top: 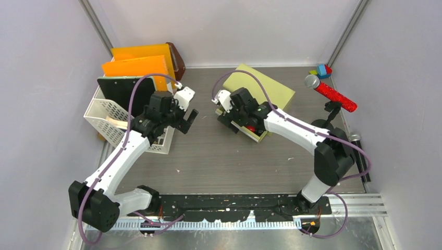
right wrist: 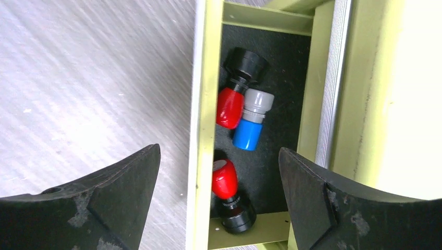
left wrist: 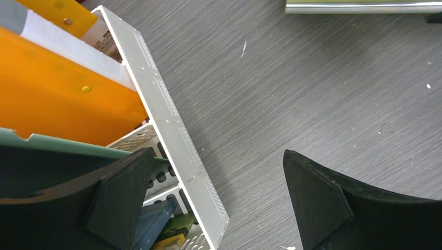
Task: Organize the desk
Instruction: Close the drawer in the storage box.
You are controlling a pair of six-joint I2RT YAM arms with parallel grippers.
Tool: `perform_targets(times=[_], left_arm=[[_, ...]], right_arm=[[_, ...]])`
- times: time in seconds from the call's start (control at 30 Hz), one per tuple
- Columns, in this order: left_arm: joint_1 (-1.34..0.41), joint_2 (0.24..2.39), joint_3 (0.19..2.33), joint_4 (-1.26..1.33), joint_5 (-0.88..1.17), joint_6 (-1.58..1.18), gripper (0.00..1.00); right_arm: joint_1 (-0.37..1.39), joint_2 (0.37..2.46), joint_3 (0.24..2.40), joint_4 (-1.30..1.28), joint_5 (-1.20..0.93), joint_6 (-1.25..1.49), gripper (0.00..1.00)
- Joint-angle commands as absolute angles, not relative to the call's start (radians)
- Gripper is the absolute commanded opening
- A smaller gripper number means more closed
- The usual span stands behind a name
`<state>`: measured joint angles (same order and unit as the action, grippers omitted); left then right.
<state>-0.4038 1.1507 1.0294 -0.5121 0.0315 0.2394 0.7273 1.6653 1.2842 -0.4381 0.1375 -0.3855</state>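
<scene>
Open drawer point(right wrist: 203, 104), loaded basket point(left wrist: 172, 135) on the grey surface point(top: 224, 156) before the arms.
Right pincer point(right wrist: 219, 156), spread wide, empty, over the drawer: two red-capped pieces point(right wrist: 229, 107), one blue piece point(right wrist: 247, 133). Left pincer point(left wrist: 216, 161), wide, empty, above the basket's rim; orange folders point(left wrist: 57, 99) inside.

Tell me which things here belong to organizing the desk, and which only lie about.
Job, probably: desk; open drawer holding stamps; white basket with orange folders.
Lying about, far right: red microphone; coloured blocks.
</scene>
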Motion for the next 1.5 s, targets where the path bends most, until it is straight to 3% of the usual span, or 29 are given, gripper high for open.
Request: perform_targets(times=[0.0, 0.2, 0.43, 0.9, 1.2, 1.47], left_arm=[[-0.383, 1.111, 1.041, -0.448, 0.008, 0.204, 1.0], [-0.358, 1.096, 1.038, -0.43, -0.041, 0.17, 1.0], [-0.345, 1.093, 1.038, -0.43, -0.037, 0.165, 1.0], [-0.344, 1.085, 1.016, -0.422, -0.028, 0.174, 1.0], [-0.344, 1.084, 1.007, -0.416, -0.033, 0.182, 1.0], [-0.344, 1.074, 1.004, -0.414, -0.042, 0.185, 1.0]], right_arm=[[0.733, 1.568, 1.29, -0.469, -0.075, -0.386, 0.9], [0.735, 1.537, 1.246, -0.536, -0.311, -0.434, 0.83], [0.755, 1.626, 1.233, -0.604, -0.395, -0.474, 0.8], [0.77, 1.83, 1.303, -0.565, -0.148, -0.36, 0.79], [0.759, 1.854, 1.335, -0.529, 0.126, -0.332, 0.8], [0.724, 1.886, 1.368, -0.529, 0.2, -0.345, 0.8]])
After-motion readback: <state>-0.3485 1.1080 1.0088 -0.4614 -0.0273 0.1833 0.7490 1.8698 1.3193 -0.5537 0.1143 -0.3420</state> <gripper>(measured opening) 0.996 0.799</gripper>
